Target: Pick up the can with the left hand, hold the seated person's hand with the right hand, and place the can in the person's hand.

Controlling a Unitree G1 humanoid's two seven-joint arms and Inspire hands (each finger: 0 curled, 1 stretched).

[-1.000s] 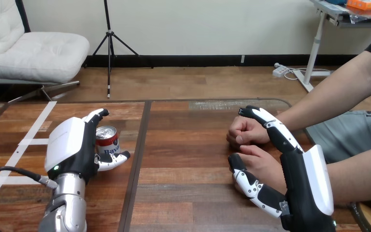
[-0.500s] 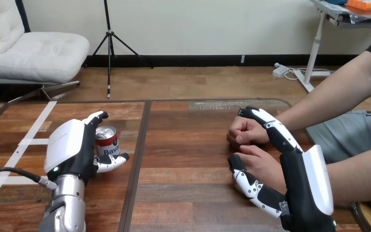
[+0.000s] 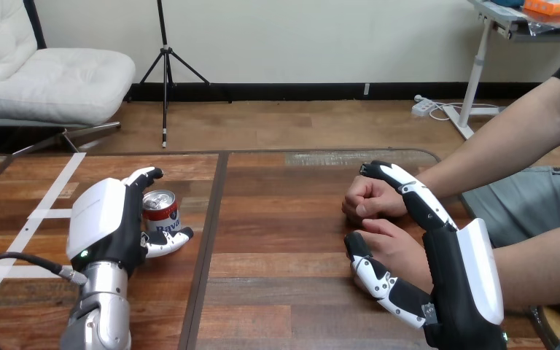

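A red and white can [image 3: 162,212] stands upright on the wooden table [image 3: 284,219] at the left. My left hand [image 3: 104,222] is round it: fingers [image 3: 144,176] curl behind its far side and the thumb [image 3: 166,243] presses low on its near side. At the right, the person's near hand [image 3: 392,246] rests on the table as a loose fist. My right hand [image 3: 458,271] hovers open well above it, thumb [image 3: 376,279] in front and fingers [image 3: 412,192] reaching over its far side. The person's far hand [image 3: 368,198] is a fist below those fingers.
The person's two forearms [image 3: 510,138] come in from the right edge. White tape strips [image 3: 44,211] lie on the table's left part. A dark seam [image 3: 208,240] runs down the table between the can and the hands.
My left thumb has drawn in slightly toward the can, and the hand has edged a little left. The right hand and the person's hands have not moved.
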